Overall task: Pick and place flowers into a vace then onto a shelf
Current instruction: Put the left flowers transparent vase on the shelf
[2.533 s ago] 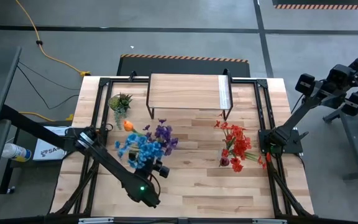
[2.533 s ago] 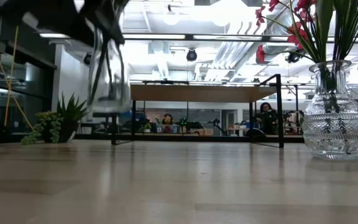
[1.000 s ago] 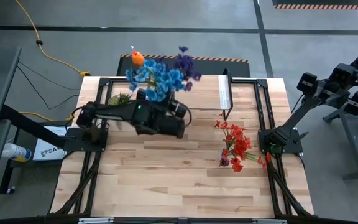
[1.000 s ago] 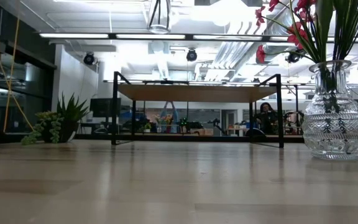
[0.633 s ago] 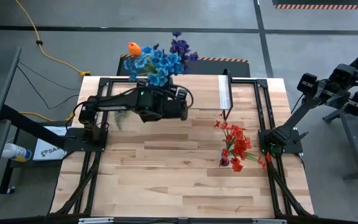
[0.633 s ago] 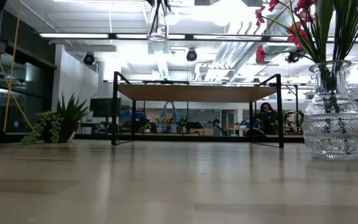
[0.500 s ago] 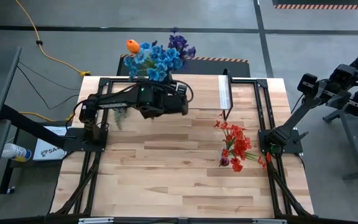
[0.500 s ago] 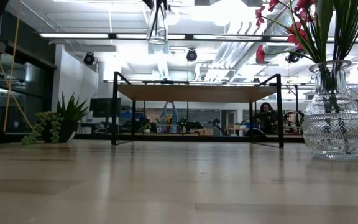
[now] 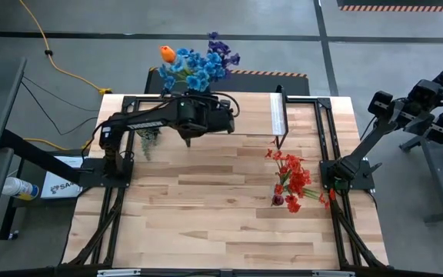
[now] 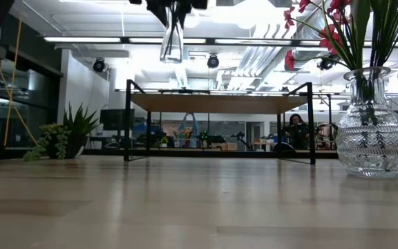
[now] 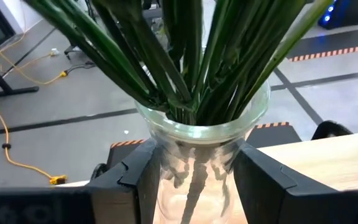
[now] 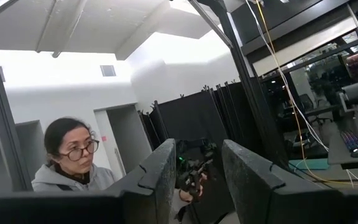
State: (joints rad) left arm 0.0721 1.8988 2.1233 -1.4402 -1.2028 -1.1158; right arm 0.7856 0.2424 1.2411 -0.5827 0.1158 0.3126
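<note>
Above the shelf [image 9: 233, 111], my left gripper [image 11: 194, 177] clamps both fingers [image 11: 135, 180] around a glass vase [image 11: 194, 155] of flowers [image 9: 194, 65]; only the high view shows blooms.

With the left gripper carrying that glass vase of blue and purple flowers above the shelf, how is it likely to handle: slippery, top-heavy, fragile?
Probably slippery: the left gripper pinches the smooth glass vase from both sides. Likely top-heavy: the flowers spread wide above the grip, so it may tip when set on the shelf. Being glass, it is probably fragile if dropped.
</note>
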